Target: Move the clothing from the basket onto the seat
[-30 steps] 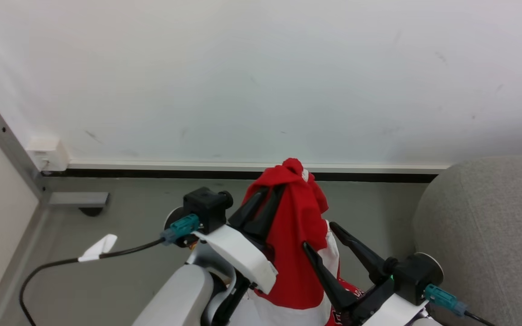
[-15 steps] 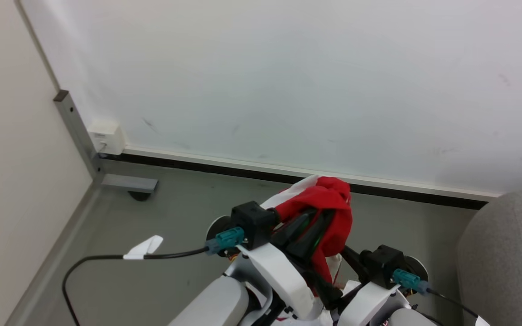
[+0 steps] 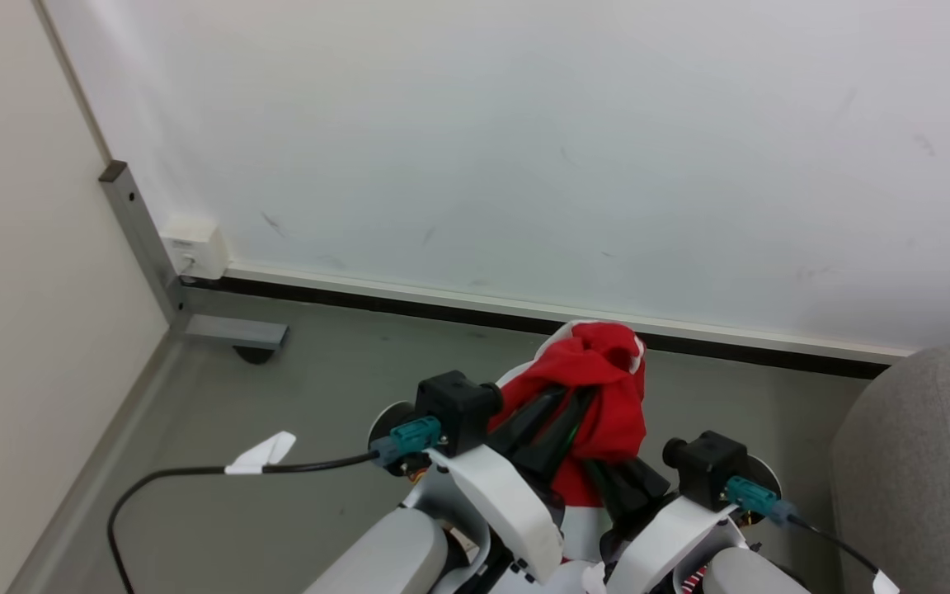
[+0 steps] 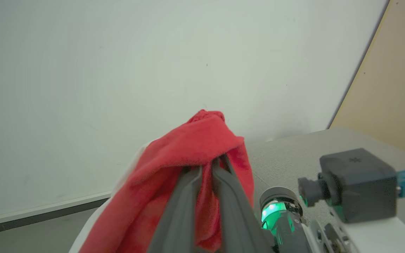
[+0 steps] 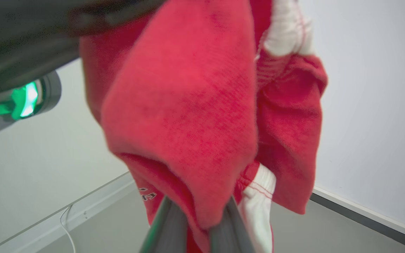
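Wall point(image 3: 524, 124) behind clothing point(image 3: 603, 388); head view adds seat point(image 3: 920, 470).

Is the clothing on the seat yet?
No: in the head view the clothing is bunched up in the left tool, well apart from the seat at the right edge.

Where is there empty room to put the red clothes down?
The grey seat at the right edge looks bare. The floor between the baseboard and the black cable is bare. It is crowded in the middle, where the left end effector and right end effector pinch the red clothing.
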`<state>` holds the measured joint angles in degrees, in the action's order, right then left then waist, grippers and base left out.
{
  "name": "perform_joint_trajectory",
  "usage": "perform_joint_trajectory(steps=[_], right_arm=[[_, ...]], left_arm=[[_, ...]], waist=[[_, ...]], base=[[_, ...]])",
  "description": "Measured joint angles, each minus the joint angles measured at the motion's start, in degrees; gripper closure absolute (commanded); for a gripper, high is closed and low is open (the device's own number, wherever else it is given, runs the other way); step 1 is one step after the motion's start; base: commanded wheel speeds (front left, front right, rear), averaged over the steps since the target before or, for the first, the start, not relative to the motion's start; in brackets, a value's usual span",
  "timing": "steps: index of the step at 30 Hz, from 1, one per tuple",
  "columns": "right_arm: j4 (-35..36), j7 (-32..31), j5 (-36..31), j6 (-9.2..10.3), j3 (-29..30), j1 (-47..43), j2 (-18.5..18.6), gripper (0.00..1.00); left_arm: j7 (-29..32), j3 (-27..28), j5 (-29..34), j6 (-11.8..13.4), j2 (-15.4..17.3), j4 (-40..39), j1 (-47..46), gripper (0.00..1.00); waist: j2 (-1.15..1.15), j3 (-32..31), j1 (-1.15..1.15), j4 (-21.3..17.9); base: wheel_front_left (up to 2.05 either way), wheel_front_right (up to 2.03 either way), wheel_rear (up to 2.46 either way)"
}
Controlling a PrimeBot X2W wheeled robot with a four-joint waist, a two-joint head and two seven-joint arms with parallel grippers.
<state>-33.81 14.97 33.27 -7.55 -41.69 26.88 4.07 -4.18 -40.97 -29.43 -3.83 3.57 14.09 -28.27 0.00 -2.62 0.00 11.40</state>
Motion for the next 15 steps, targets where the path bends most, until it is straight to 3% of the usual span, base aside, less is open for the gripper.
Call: perform_joint_trajectory(steps=[3,4,5,6,15], right_arm=[[2.37,0.07,0.57,0.0,1.72,-0.82,-0.04,1.0],[3.18,0.05,0.67,0.0,2.5,-1.44,0.04,1.0],[4.16,0.07,0.68,0.0,3.32,-2.01,0.3,1.0],[5.09,0.07,0.91,0.0,4.08,-2.5,0.54,1.0],[11.66,0.08,-2.09,0.0,13.82,-5.48,4.45,1.0]], left_arm=[[-0.31,0.21,0.0,0.71,0.51,0.19,0.07,0.97],[-0.38,0.33,-0.01,0.89,0.56,0.15,0.18,0.62],[-0.44,0.42,-0.1,1.01,0.67,0.04,0.42,0.04],[-0.47,0.48,-0.34,1.26,0.76,-0.04,0.79,0.0],[-1.97,0.53,-0.37,1.88,3.32,-1.7,3.92,0.0]], waist=[[0.0,0.09,0.0,-0.79],[0.0,0.12,0.0,-1.1],[0.0,0.15,0.0,-1.44],[0.0,0.18,0.0,-1.8],[0.0,0.87,0.0,-6.27]], base=[[0.0,0.0,0.0],[0.0,0.0,0.0],[0.0,0.0,0.0],[0.0,0.0,0.0],[0.0,0.0,0.0]])
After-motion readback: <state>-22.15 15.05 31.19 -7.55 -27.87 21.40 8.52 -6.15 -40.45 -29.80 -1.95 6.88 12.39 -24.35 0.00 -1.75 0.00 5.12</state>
